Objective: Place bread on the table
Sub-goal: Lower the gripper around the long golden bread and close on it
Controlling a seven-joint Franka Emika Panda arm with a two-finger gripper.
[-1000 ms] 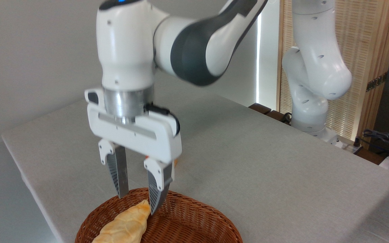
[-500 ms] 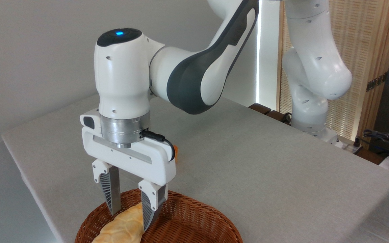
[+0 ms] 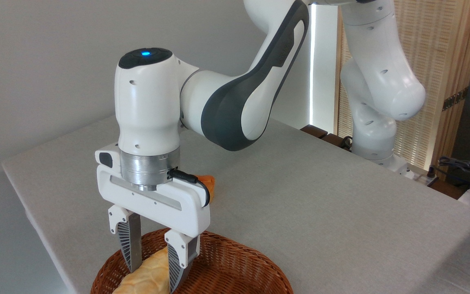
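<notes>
- The claw (image 3: 154, 273) is spread, its fingers either side of the bread's (image 3: 147, 275) upper end in the wicker basket (image 3: 235, 271).
- Squeeze gently, lift clear of the rim, then lower onto the grey surface (image 3: 320, 204).

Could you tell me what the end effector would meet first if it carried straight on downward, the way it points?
The end effector points straight down with its fingers straddling the bread in the wicker basket. It would most likely meet the bread first, then the basket floor; depth is hard to judge.
</notes>
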